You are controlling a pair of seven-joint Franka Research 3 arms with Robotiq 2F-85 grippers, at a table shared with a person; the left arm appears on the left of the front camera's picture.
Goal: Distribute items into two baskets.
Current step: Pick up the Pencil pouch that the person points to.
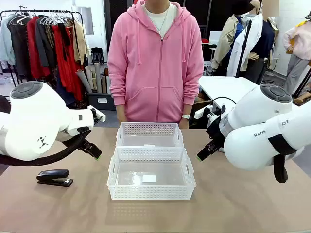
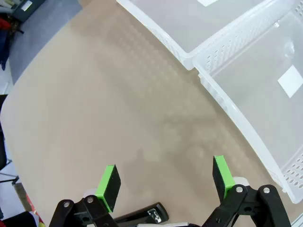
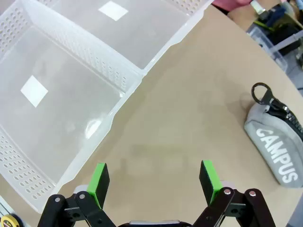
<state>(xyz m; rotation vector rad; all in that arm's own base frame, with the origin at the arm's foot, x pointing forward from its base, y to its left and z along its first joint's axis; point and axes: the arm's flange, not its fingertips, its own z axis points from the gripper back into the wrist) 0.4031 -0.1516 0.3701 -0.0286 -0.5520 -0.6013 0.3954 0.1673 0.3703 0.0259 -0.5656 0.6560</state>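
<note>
Two white lattice baskets stand mid-table, the larger basket [image 1: 151, 194] nearer me and the smaller basket [image 1: 148, 129] behind it; both hold nothing but a white label. The black stapler [image 1: 54, 177] lies on the table at front left, and its tip [image 2: 147, 216] shows under my left gripper. My left gripper [image 1: 96, 153] [image 2: 165, 182] hovers open over bare table left of the baskets. The grey "CAMPUS" pouch [image 3: 274, 142] lies right of the baskets, hidden behind my right arm in the front view. My right gripper [image 1: 201, 155] [image 3: 154, 177] hangs open between the larger basket's rim [image 3: 102, 137] and the pouch.
A person in a pink hoodie [image 1: 155, 63] stands at the far edge behind the smaller basket, a watch on the wrist [image 3: 258, 7]. A yellow tape measure [image 3: 7, 221] peeks in beside the larger basket. Bare tabletop [image 1: 233, 204] lies in front of and beside the baskets.
</note>
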